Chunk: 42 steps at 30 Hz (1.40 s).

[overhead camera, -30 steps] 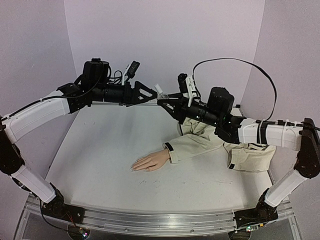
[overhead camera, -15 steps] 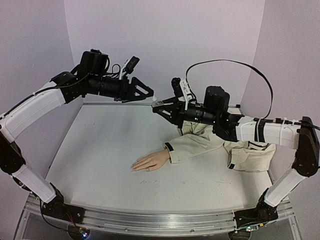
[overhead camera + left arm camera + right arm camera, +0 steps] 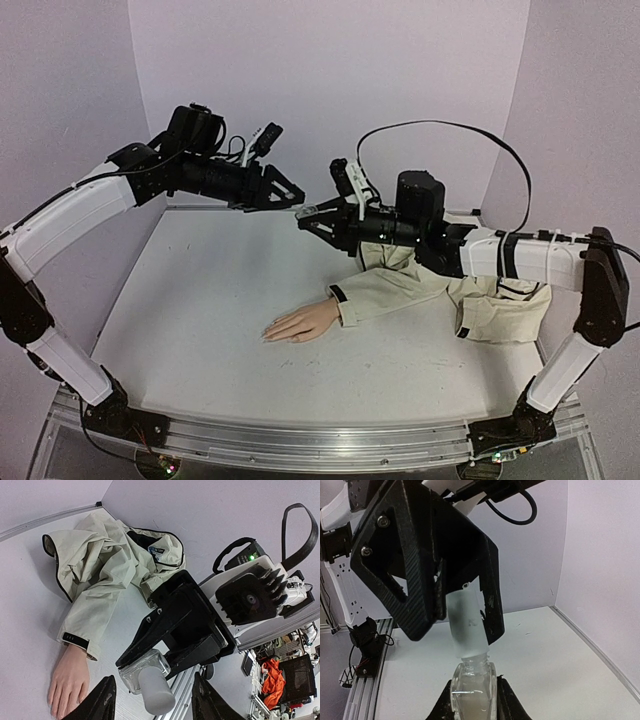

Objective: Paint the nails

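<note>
The pale mannequin hand (image 3: 300,325) lies palm down mid-table, coming out of a beige sleeve (image 3: 385,290); its nails are too small to make out. It also shows in the left wrist view (image 3: 67,680). My right gripper (image 3: 308,214) is shut on a small clear bottle (image 3: 472,690) held in the air above the table's back. The bottle's frosted white cap (image 3: 465,625) sits tilted on the neck. My left gripper (image 3: 295,207) faces it, its black fingers (image 3: 105,700) open on either side of the cap (image 3: 155,692), with gaps showing.
The beige jacket (image 3: 500,310) lies crumpled at the right back, under my right arm. Purple walls close in the back and both sides. A black cable (image 3: 470,125) loops above the right arm.
Both grippers, meeting tip to tip, have shifted left and a little lower. The left gripper stays around the cap. The hand has not moved.
</note>
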{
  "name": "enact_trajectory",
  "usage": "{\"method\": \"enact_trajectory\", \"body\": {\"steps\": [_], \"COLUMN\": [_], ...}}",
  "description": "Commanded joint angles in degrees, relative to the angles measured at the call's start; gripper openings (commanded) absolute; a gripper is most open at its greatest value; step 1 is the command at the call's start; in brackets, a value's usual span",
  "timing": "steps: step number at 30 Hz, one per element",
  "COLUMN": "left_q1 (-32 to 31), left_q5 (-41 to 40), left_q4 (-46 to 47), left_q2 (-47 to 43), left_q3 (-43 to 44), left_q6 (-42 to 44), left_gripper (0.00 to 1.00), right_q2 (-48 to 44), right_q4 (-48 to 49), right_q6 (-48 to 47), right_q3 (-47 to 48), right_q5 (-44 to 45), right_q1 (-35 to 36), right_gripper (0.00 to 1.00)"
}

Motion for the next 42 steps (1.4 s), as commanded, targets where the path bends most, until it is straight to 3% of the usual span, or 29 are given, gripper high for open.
{"method": "enact_trajectory", "body": {"steps": [1,10,19,22,30,34,42], "left_q1": [0.0,0.0,-0.1,-0.1,-0.2,-0.4,-0.4], "left_q5": [-1.2,-2.6,-3.6,-3.2,-2.8,-2.4,-2.5], "left_q4": [0.0,-1.3,-1.2,-1.3,-1.4,-1.7,-2.5], "left_q2": [-0.2,0.3,-0.3,0.1,0.8,1.2,1.1], "left_q3": [3.5,4.0,4.1,4.3,4.5,4.7,4.8], "left_q6": [1.4,1.8,2.0,2.0,1.9,2.3,3.0], "left_gripper": [0.51,0.41,0.45,0.38,0.35,0.40,0.37], "right_q2": [0.6,1.3,1.5,1.5,1.3,1.1,1.1], "right_q4": [2.5,2.0,1.7,1.6,1.6,1.7,1.6], "right_q6": [0.1,0.1,0.1,0.1,0.1,0.0,0.0], "right_q3": [3.9,4.6,4.8,4.8,4.9,4.8,4.8], "right_q5": [-1.5,-2.0,-2.2,-2.2,-2.3,-2.2,-2.1], "right_q1": [-0.1,-0.1,-0.1,-0.1,-0.1,-0.1,-0.1], "right_gripper": [0.00,0.00,0.00,0.00,0.00,0.00,0.00]}}
